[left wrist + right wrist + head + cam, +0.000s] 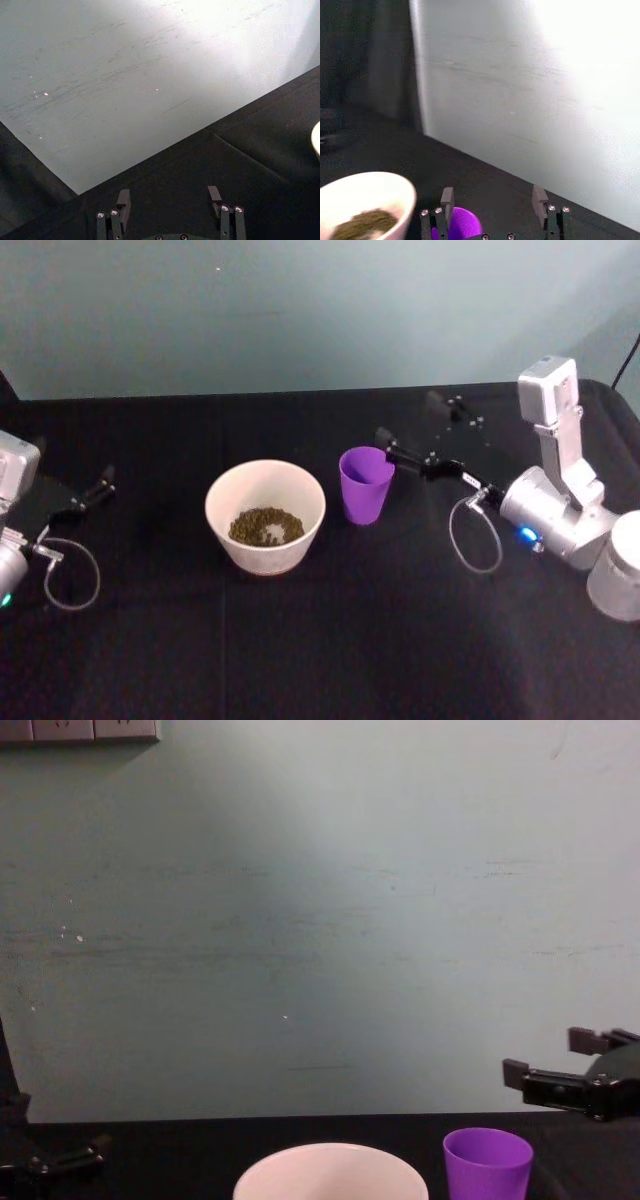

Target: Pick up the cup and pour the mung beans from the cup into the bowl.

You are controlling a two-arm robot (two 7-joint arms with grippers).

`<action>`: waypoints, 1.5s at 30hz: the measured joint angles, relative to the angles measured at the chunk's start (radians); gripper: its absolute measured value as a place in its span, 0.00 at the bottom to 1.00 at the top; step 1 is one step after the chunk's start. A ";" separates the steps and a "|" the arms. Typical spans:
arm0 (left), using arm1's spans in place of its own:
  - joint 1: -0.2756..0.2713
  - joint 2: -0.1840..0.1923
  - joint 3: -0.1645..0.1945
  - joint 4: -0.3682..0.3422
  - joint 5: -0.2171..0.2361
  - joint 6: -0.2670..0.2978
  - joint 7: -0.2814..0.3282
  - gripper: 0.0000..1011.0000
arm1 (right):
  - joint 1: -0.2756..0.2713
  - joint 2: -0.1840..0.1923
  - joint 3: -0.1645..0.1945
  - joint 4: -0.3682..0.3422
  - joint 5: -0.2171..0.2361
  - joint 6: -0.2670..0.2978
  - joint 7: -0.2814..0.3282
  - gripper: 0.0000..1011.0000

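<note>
The purple cup (365, 487) stands upright on the black table, just right of the white bowl (223, 530). Mung beans (266, 527) lie in the bowl's bottom. My right gripper (408, 420) hovers open above rim height at the cup's right side, one finger close to the rim, nothing held. The right wrist view has the cup (463, 223) below one finger of the open gripper (492, 196), with the bowl (395, 186) and beans (364, 223) beside it. From the chest I see the cup (487, 1166), the bowl (330, 1161) and the right gripper (548, 1057). My left gripper (90, 492) rests open at the far left.
A pale green wall (320, 920) rises behind the table's far edge. Cable loops (472, 537) hang from both wrists. Wall sockets (80, 729) sit high on the left. The left wrist view takes in the open left gripper (169, 196) and the bowl's edge (317, 141).
</note>
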 joint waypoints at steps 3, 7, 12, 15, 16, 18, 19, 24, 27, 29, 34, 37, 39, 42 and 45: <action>0.000 0.000 0.000 0.000 0.000 0.000 0.000 0.99 | -0.024 -0.019 0.014 -0.018 -0.028 0.011 -0.069 0.99; 0.000 0.000 0.000 0.000 0.000 0.000 0.000 0.99 | -0.063 -0.063 0.051 -0.029 -0.069 0.039 -0.201 0.99; 0.000 0.000 0.000 0.000 0.000 0.000 0.000 0.99 | -0.075 -0.100 0.083 -0.007 -0.088 0.038 -0.269 0.99; 0.000 0.000 0.000 0.000 0.000 0.000 0.000 0.99 | -0.073 -0.111 0.094 0.018 -0.097 0.027 -0.276 0.99; 0.000 0.000 0.000 0.000 0.000 0.000 0.000 0.99 | -0.070 -0.112 0.096 0.024 -0.098 0.025 -0.276 0.99; 0.000 0.000 0.000 0.000 0.000 0.000 0.000 0.99 | -0.064 -0.117 0.099 0.044 -0.102 0.017 -0.269 0.99; 0.000 0.000 0.000 0.000 0.000 0.000 0.000 0.99 | -0.058 -0.118 0.100 0.057 -0.105 0.012 -0.259 0.99; 0.000 0.000 0.000 0.000 0.000 0.000 0.000 0.99 | -0.055 -0.118 0.100 0.063 -0.106 0.008 -0.253 0.99; 0.000 0.000 0.000 0.000 0.000 0.000 0.000 0.99 | -0.056 -0.118 0.100 0.060 -0.106 0.009 -0.253 0.99; 0.000 0.000 0.000 0.000 0.000 0.000 0.000 0.99 | -0.056 -0.118 0.100 0.059 -0.105 0.009 -0.253 0.99; 0.000 0.000 0.000 0.000 0.000 0.000 0.000 0.99 | -0.057 -0.117 0.099 0.056 -0.105 0.010 -0.253 0.99; 0.000 0.000 0.000 0.000 0.000 0.000 0.000 0.99 | -0.057 -0.117 0.099 0.056 -0.104 0.010 -0.254 0.99; 0.000 0.000 0.000 0.000 0.000 0.000 0.000 0.99 | -0.057 -0.117 0.099 0.055 -0.104 0.010 -0.254 0.99; 0.000 0.000 0.000 0.000 0.000 0.000 0.000 0.99 | -0.058 -0.117 0.098 0.054 -0.104 0.010 -0.254 0.99; 0.000 0.000 0.000 0.000 0.000 0.000 0.000 0.99 | -0.058 -0.116 0.098 0.053 -0.104 0.011 -0.255 0.99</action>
